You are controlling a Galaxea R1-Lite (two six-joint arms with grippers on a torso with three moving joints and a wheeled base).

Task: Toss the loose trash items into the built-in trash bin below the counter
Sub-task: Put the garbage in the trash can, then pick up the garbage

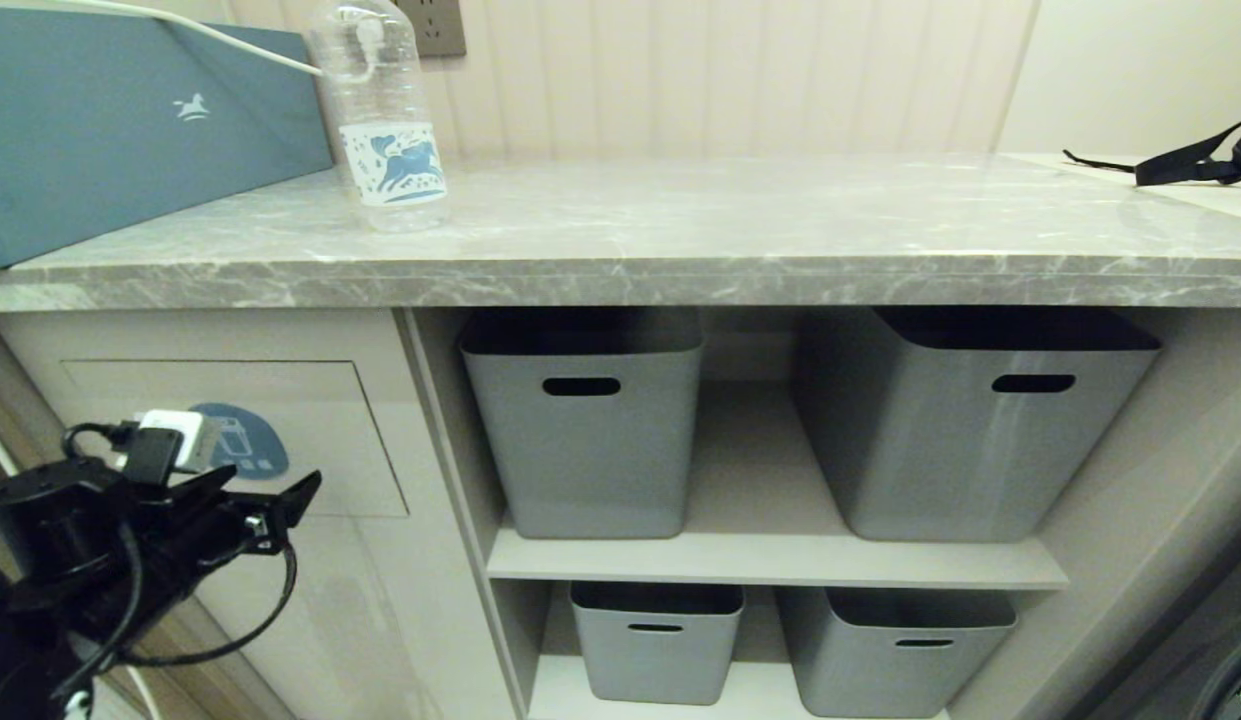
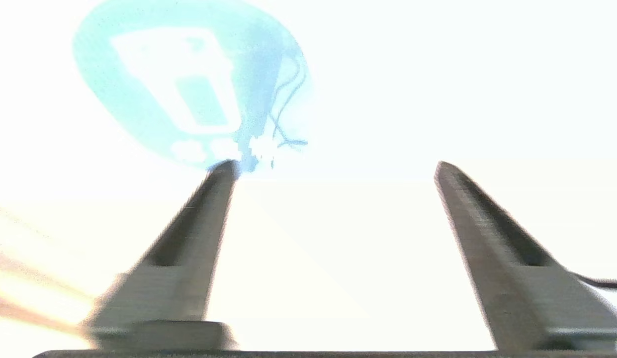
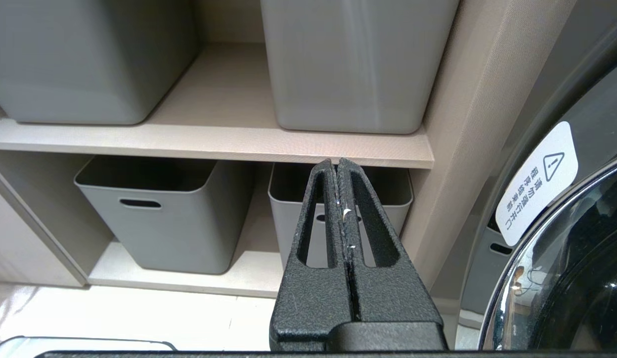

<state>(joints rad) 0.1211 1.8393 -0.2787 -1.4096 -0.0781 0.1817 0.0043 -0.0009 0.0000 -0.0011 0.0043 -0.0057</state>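
Left arm low at the left edge of the head view, black, cables looped around the wrist, a white block mounted on top. Left gripper (image 1: 265, 495) points forward and slightly down, away from the body. Its two fingers (image 2: 199, 233) stand wide apart in the left wrist view, with nothing between them. Tips are blurred there.

Right arm doesn't show in the head view. Right gripper (image 3: 336, 166) shows only in its own wrist view: fingers pressed nearly together along their full length, something thin and clear between them, pointing forward and slightly down.
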